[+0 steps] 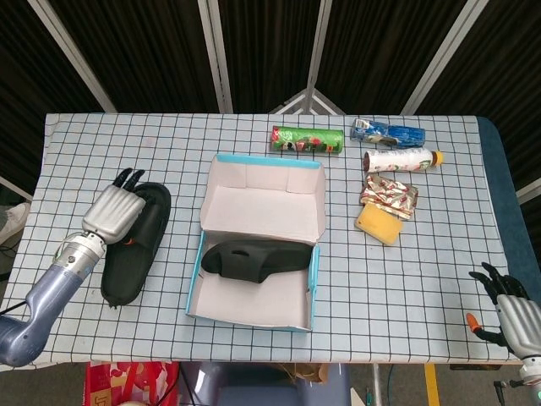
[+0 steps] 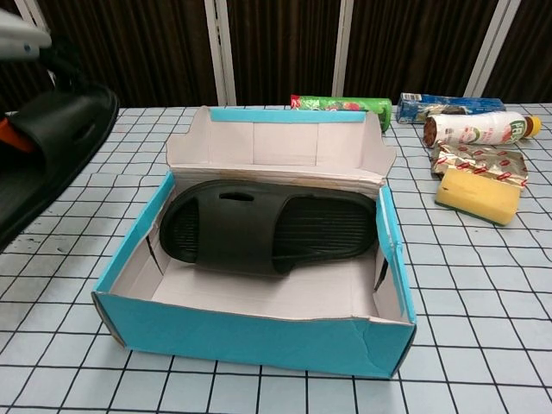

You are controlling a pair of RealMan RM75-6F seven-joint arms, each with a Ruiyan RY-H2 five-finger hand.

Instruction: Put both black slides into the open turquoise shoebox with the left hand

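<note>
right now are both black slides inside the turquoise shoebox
No. Only one black slide lies in the turquoise shoebox; the left robot hand holds the other slide off to the box's left.
</note>
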